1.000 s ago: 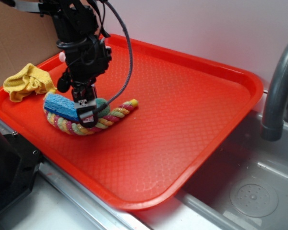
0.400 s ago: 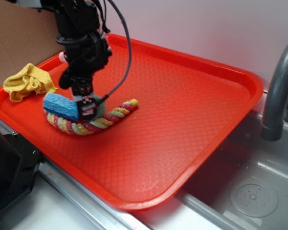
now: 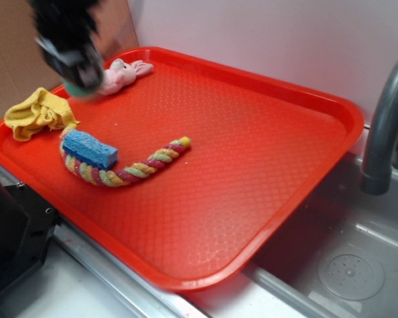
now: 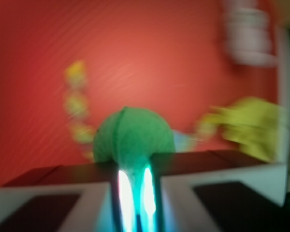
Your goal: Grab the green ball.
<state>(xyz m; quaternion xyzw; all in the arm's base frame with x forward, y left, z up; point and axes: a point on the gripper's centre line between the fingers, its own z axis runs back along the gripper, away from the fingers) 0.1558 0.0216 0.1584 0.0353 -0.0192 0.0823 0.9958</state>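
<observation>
I've got the gripper (image 3: 76, 76) pinching the ball (image 4: 134, 137) up over the tray's (image 3: 265, 159) back-left corner, clear of the yellow cloth (image 3: 36, 112), the sponge (image 3: 89, 148), the rope (image 3: 129, 169) and the pink toy (image 3: 123, 73). Both views are smeared with motion; my worry is the round ball squirting out, since the hold looks high on it. It's a sphere, so no long axis or heading; one seam runs roughly vertical in the wrist view.

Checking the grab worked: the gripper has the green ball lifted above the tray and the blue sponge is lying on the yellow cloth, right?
Not quite. The blue sponge lies on the rope toy, not the yellow cloth, as the exterior view shows. The gripper does hold the green ball above the tray.
</observation>
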